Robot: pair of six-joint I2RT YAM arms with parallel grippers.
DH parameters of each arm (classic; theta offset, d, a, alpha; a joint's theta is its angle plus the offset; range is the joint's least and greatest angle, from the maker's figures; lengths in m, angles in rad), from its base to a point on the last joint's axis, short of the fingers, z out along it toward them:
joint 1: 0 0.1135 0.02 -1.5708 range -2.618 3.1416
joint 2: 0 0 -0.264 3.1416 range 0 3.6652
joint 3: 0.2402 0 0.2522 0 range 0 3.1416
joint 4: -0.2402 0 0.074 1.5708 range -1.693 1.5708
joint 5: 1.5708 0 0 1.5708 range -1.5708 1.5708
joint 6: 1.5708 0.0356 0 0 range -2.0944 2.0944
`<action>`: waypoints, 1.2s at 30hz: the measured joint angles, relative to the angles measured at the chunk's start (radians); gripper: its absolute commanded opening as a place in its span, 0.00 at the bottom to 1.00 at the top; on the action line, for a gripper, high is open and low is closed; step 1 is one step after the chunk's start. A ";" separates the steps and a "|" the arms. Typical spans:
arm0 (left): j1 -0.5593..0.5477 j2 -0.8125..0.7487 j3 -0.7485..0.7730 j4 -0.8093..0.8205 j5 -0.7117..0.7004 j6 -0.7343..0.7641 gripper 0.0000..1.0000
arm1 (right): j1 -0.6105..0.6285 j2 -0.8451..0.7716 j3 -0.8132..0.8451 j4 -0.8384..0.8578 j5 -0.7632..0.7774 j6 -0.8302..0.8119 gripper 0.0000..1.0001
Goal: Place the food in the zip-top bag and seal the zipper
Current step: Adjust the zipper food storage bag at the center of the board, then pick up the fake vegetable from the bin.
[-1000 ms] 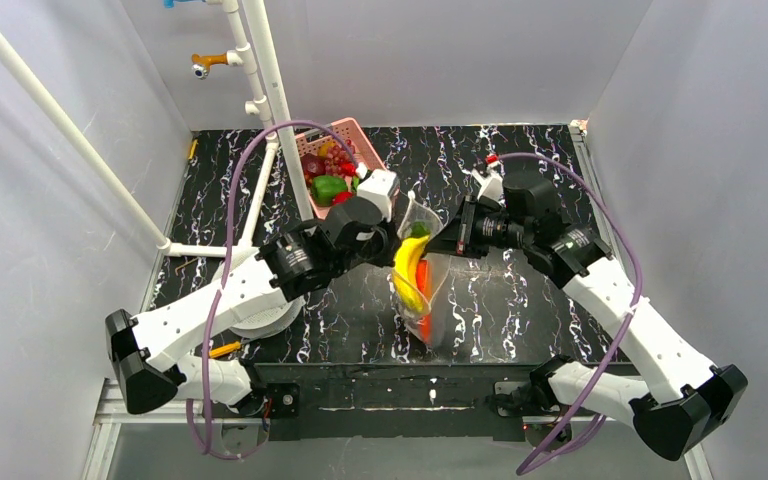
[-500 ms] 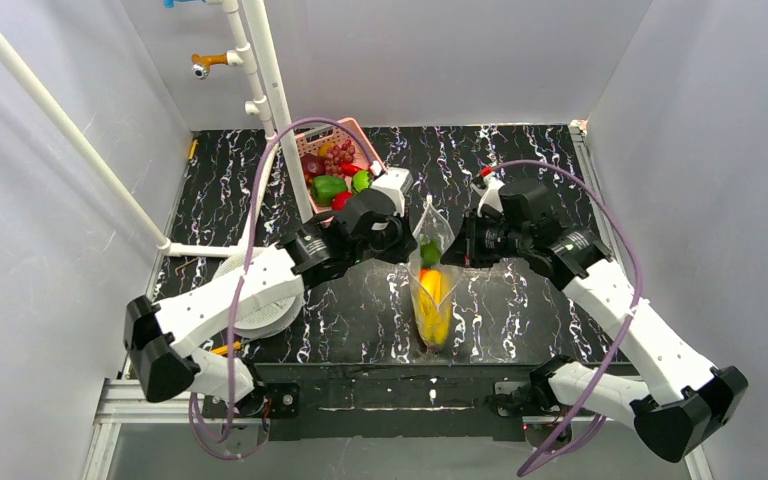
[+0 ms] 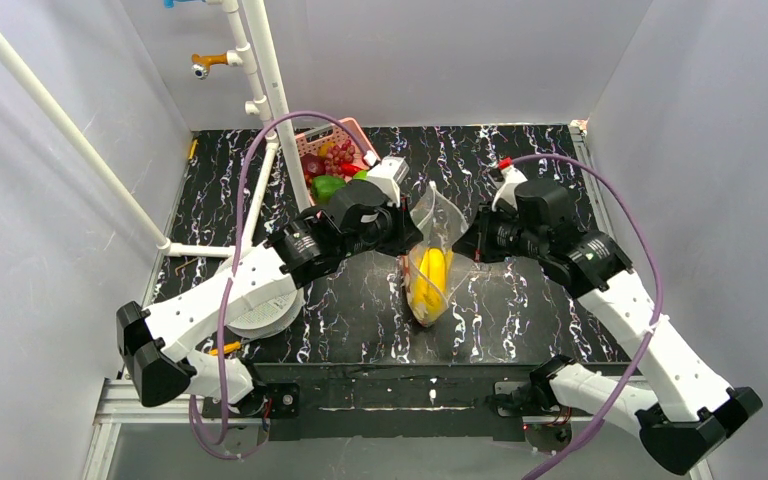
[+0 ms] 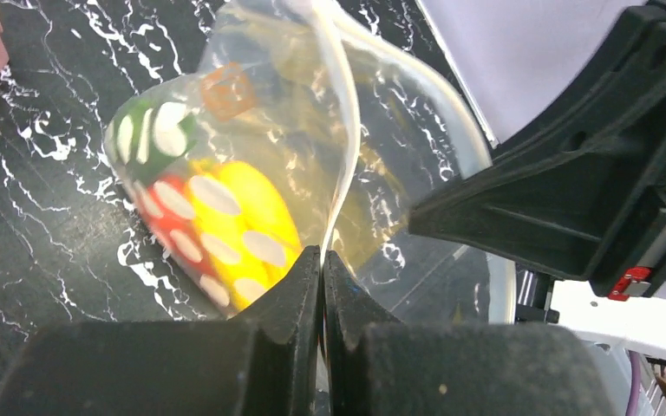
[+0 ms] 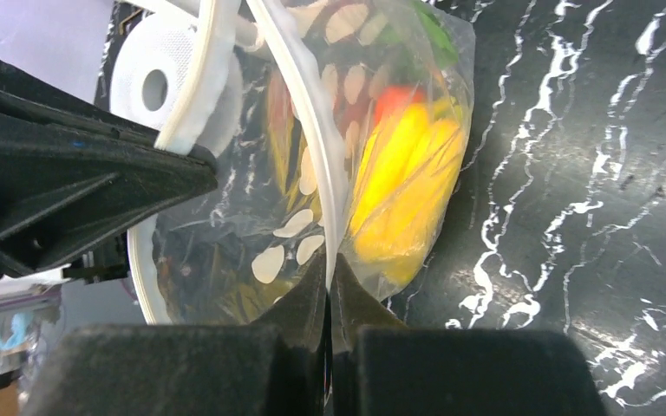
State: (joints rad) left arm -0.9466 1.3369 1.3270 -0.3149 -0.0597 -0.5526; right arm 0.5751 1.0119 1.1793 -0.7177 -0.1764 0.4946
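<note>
We find the left tool (image 4: pixel 323 260) clamped shut on the mouth edge of the zip-top bag (image 4: pixel 251 104). The zipper (image 4: pixel 344 147) runs up from between its fingertips. The right tool (image 5: pixel 329 270) is closed in the same way on the opposite side of the mouth, and the strip is pinched between its fingertips.

In the top view the bag hangs between the two tools, with its mouth gaping toward the far side and its lower end toward the near edge of the counter (image 3: pixel 520 320). We cannot tell whether the bag touches the counter.

Inside the bag lie a yellow banana (image 3: pixel 430 280), a red piece (image 4: pixel 169 227) and a green piece (image 4: pixel 143 134). The pink basket (image 3: pixel 355 133) stands just beyond the left tool and holds more food.
</note>
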 measured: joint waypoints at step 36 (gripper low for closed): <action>0.132 0.425 0.439 -0.212 -0.205 0.289 0.94 | -0.005 -0.135 -0.084 -0.140 0.526 -0.004 0.01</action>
State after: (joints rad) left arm -0.8146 1.7615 1.7660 -0.5266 -0.2649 -0.2634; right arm 0.5701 0.8772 1.0958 -0.8581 0.3496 0.4908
